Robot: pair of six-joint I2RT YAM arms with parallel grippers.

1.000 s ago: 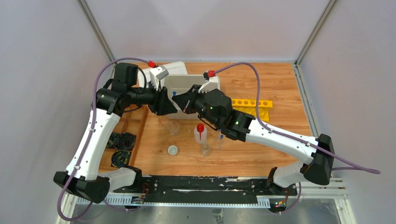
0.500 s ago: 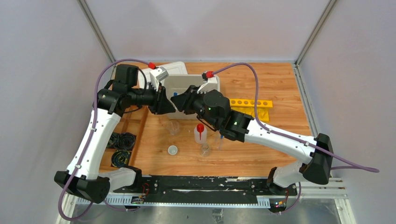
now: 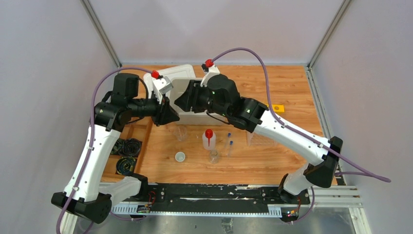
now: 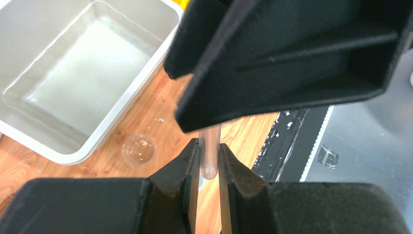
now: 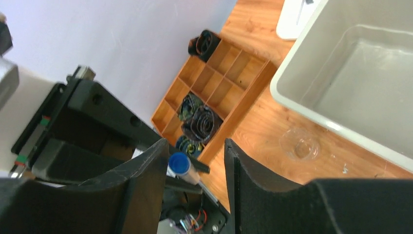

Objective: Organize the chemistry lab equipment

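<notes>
My left gripper [image 3: 171,116] [image 4: 209,151] is shut on the lower end of a clear test tube [image 4: 209,163]. The tube's blue cap [image 5: 179,163] sits between the spread fingers of my right gripper [image 3: 179,103] [image 5: 195,156], close to its left finger. The right gripper is open. Both grippers meet over the front left corner of the white bin [image 3: 181,87]. On the table stand a white squeeze bottle with red nozzle [image 3: 209,139], a clear beaker [image 3: 181,131] [image 4: 139,148] [image 5: 299,144], a small flask [image 3: 213,156], a tiny white cup [image 3: 180,156] and two blue-capped tubes [image 3: 229,145].
A wooden divided tray [image 3: 130,131] [image 5: 214,83] with black cable coils [image 3: 127,146] [image 5: 199,122] lies at the left. A white lid [image 3: 178,70] lies behind the bin. The yellow rack [image 3: 278,107] is mostly hidden under my right arm. A clear container [image 3: 258,139] sits near it.
My right arm has swung back and to the left, covering the yellow rack. The blue-capped tube has moved left with it to the left gripper, which has shifted slightly left.
</notes>
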